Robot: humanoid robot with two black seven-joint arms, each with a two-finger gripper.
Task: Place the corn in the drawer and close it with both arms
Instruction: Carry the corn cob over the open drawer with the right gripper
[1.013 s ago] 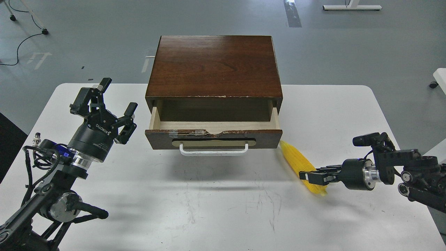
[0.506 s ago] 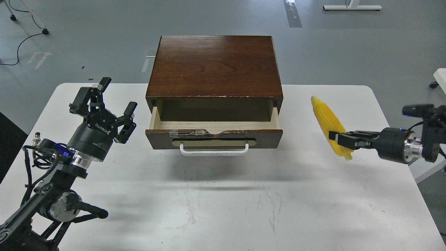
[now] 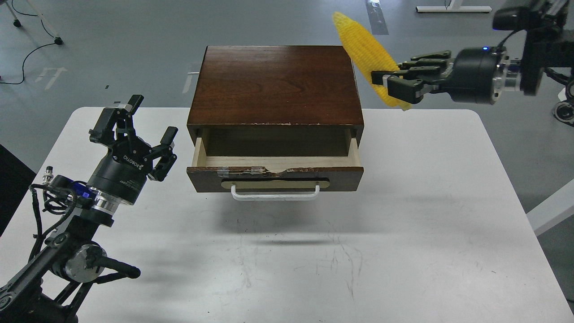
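Observation:
The drawer point(image 3: 274, 171) of the dark brown wooden cabinet point(image 3: 276, 85) stands pulled open, its pale wood inside bare, its white bar handle point(image 3: 275, 194) facing me. My right gripper point(image 3: 389, 83) is shut on the yellow corn point(image 3: 364, 49) near its thick end and holds it high in the air, above and to the right of the cabinet's back right corner, tip pointing up and left. My left gripper point(image 3: 150, 122) is open and empty, just left of the drawer's front corner, above the table.
The cabinet sits at the back middle of the white table point(image 3: 403, 233). Grey floor lies beyond, with a cable point(image 3: 27, 54) at far left and a white frame foot point(image 3: 453, 9) at top right. A white table edge point(image 3: 550, 215) shows at the right.
My right gripper has lifted the corn off the table beside the drawer, swung it up and back, and now holds it high near the cabinet's right rear. My left arm has barely moved.

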